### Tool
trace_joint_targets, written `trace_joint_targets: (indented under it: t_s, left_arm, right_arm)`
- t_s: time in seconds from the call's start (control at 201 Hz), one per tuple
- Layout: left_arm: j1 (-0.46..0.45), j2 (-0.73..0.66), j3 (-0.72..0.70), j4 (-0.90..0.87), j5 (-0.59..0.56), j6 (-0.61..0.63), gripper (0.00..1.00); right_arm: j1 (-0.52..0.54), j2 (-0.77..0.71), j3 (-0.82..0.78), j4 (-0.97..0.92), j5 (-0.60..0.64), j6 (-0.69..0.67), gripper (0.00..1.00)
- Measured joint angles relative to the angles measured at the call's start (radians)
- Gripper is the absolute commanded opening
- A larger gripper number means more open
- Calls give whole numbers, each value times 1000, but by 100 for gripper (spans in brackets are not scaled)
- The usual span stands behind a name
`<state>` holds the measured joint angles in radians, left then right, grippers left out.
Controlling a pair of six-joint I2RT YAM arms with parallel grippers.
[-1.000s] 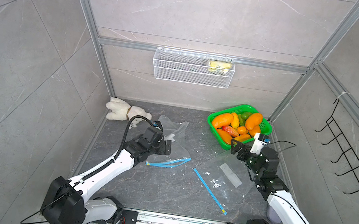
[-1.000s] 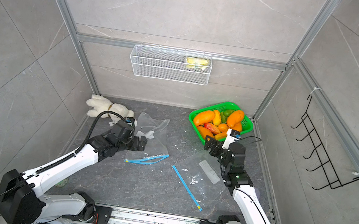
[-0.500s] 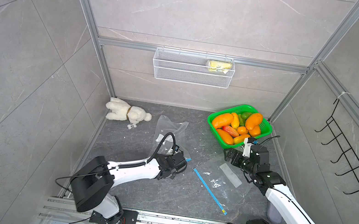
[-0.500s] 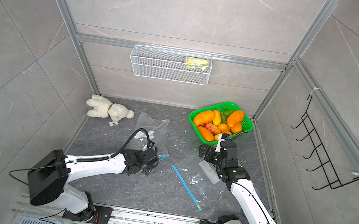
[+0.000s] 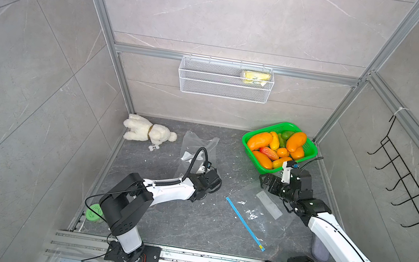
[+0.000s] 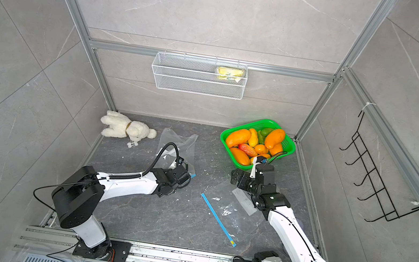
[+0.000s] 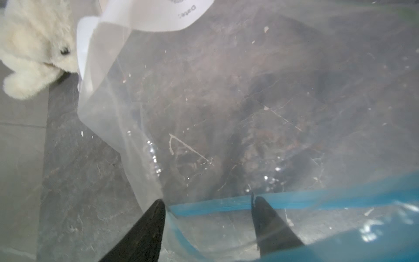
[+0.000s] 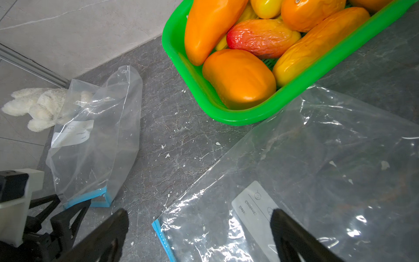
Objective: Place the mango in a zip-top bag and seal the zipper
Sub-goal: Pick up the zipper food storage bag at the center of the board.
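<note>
Mangoes (image 5: 259, 140) fill the green basket (image 8: 238, 118), right of centre in both top views. The right gripper (image 8: 199, 211), jaws wide apart, hovers over a flat zip-top bag (image 5: 266, 210) just below the basket. The left gripper (image 7: 207, 202), jaws apart, straddles the blue zipper (image 7: 215, 205) of the crumpled zip-top bag (image 5: 195, 141). A white plush toy (image 5: 146, 132) lies to the left on the dark stone floor (image 5: 175, 216). A wire shelf (image 5: 223, 86) hangs on the grey tiled wall.

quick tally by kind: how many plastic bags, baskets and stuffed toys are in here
plastic bags: 2
baskets: 2 (green basket, wire basket)
stuffed toy: 1
total: 5
</note>
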<state>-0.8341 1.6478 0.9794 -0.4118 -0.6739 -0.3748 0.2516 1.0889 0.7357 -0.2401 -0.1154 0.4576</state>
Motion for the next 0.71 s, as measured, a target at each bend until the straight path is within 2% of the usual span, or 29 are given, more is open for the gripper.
trace_joint_targets:
  t_s: [0.199,0.428,0.707]
  left_arm:
    - [50,-9,0,51,61,31,31]
    - [63,-9,89,5,146,2,13]
    - [89,-17,243,-53,306,-135,10]
  right_arm:
    - [0,41,23,17,6,30,100]
    - [-2,160,114,82,59,131,100]
    - [-28,480,364,219,122,301,99]
